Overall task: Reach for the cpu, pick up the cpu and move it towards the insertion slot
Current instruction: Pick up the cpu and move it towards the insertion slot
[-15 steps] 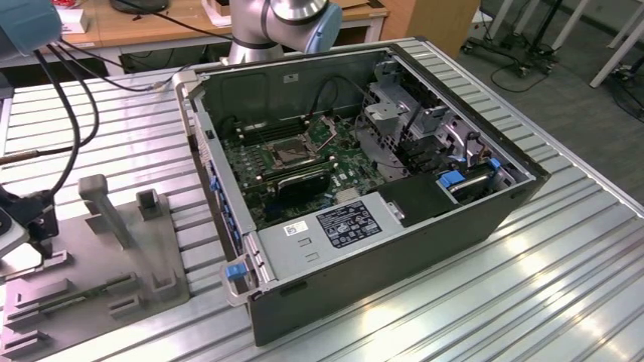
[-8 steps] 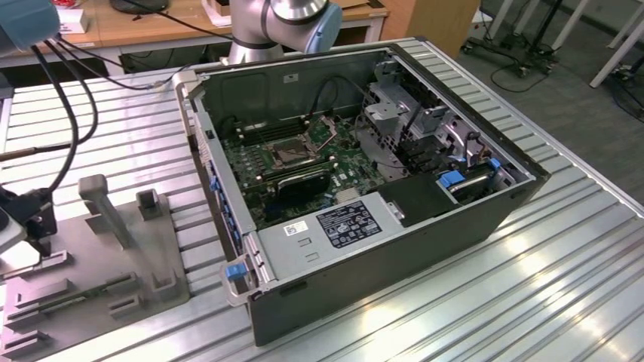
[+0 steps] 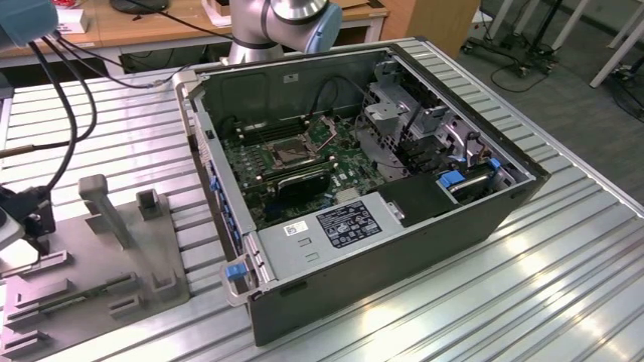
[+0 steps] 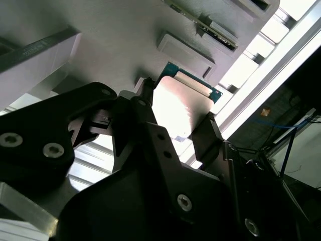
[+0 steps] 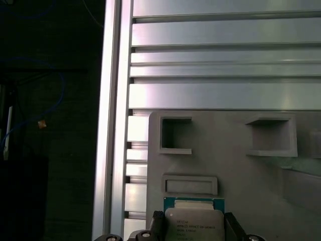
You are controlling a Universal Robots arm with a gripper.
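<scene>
The cpu (image 5: 193, 224) is a small square chip with a pale metallic face and a green edge. It sits between my gripper's (image 5: 194, 226) two black fingers (image 5: 158, 221), which press against its opposite sides. In the second wrist view the cpu (image 4: 178, 108) shows held in my gripper (image 4: 176, 114), close over the grey plastic tray (image 4: 115, 45). Whether it is touching the tray I cannot tell. The insertion slot (image 3: 285, 153), a square socket with a silvery frame, lies on the motherboard inside the open computer case (image 3: 382, 249), far from the cpu towards the exterior view's right.
The grey tray (image 3: 101, 294) with upright posts and square recesses (image 5: 175, 134) lies at the exterior view's left on the ribbed metal table (image 3: 544, 286). The arm's wrist (image 3: 18, 215) and cables (image 3: 60, 98) hang over it. The table edge (image 5: 113, 125) runs beside the tray.
</scene>
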